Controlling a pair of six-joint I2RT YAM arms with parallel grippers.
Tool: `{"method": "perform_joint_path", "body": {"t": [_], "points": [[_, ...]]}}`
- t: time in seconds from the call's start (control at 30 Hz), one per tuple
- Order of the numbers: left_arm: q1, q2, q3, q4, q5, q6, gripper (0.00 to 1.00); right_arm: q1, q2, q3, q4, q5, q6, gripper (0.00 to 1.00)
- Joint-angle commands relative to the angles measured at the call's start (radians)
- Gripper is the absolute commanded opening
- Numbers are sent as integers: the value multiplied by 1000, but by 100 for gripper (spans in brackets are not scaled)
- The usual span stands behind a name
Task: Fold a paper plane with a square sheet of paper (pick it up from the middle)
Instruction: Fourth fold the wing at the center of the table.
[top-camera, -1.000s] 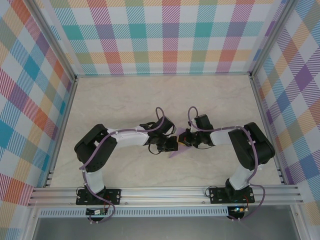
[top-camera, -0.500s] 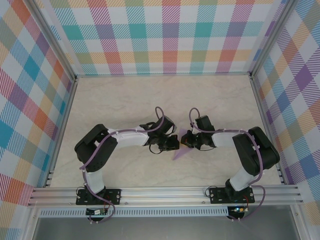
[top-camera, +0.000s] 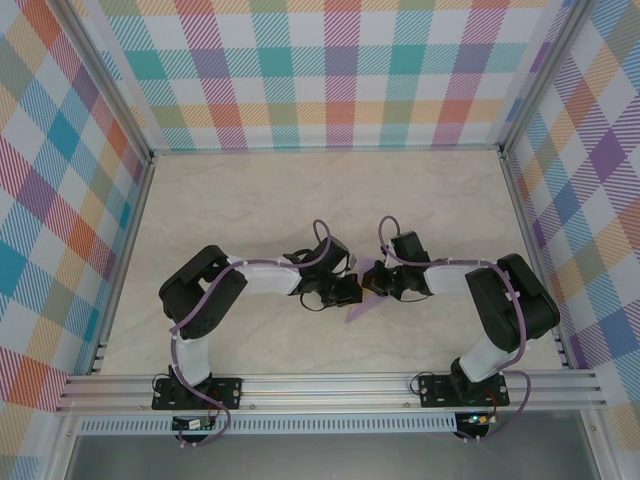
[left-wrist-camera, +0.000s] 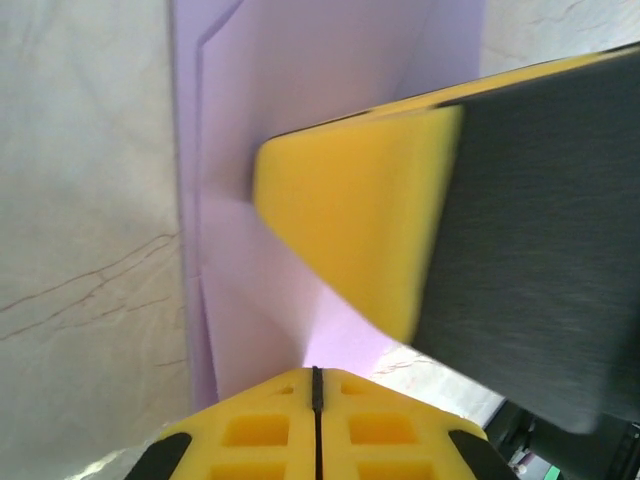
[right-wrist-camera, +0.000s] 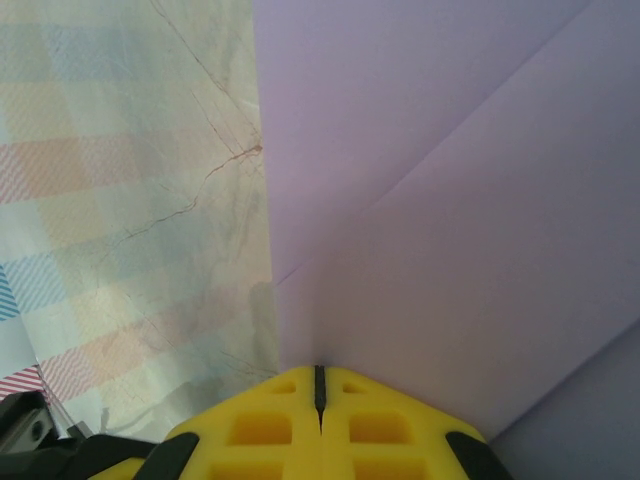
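Paper (top-camera: 360, 306) between left tool (top-camera: 350, 291); right tool (top-camera: 374, 287)

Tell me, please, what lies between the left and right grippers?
The folded lavender paper lies between the left gripper and the right gripper, touching both, as the top external view shows.

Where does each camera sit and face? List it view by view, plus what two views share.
Top external: above and behind the arms, looking down at the table; both arms show, left gripper and right gripper meeting at the lavender paper.
Left wrist: on the left arm, looking along its shut fingers pinching the paper; another yellow finger crosses.
Right wrist: on the right arm, looking along its shut fingers pinching the paper.
Shared: both wrist views show that paper over the table.
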Motion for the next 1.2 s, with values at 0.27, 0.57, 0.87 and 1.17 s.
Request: {"method": "perform_joint_path", "body": {"t": [0.27, 0.57, 0.87, 1.17], "points": [[-32, 33, -28, -24, 14, 6, 6, -1, -52, -22, -41, 0, -1, 1], [-31, 41, -25, -39, -2, 15, 5, -1, -73, -38, -55, -5, -13, 1], [-31, 18, -23, -32, -3, 25, 5, -2, -3, -72, -53, 48, -16, 1], [-31, 19, 17, 9, -13, 32, 6, -1, -6, -78, -64, 64, -18, 0]]}}
